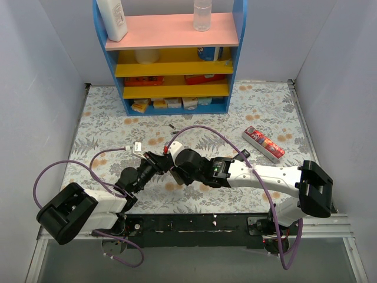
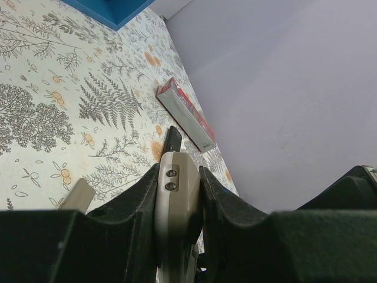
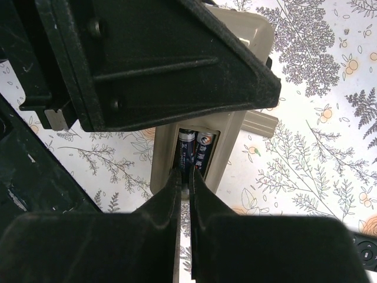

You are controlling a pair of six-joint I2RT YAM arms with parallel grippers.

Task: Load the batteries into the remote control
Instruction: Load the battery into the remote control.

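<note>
My left gripper (image 2: 179, 171) is shut on the grey-beige remote control (image 2: 175, 194) and holds it edge-on above the table. In the right wrist view the remote control (image 3: 168, 159) shows its back with the compartment open. Two batteries (image 3: 196, 147) lie side by side in it, dark with metallic ends. My right gripper (image 3: 189, 173) has its jaws almost together, with the tips at the near end of the left battery. In the top view both grippers, left (image 1: 159, 161) and right (image 1: 173, 164), meet mid-table and hide the remote.
The small flat grey cover piece (image 3: 259, 124) lies on the floral cloth beside the remote, also seen in the left wrist view (image 2: 77, 196). A slim black remote (image 2: 172, 140) and a red-and-white box (image 1: 265, 143) lie to the right. A blue shelf (image 1: 177, 59) stands at the back.
</note>
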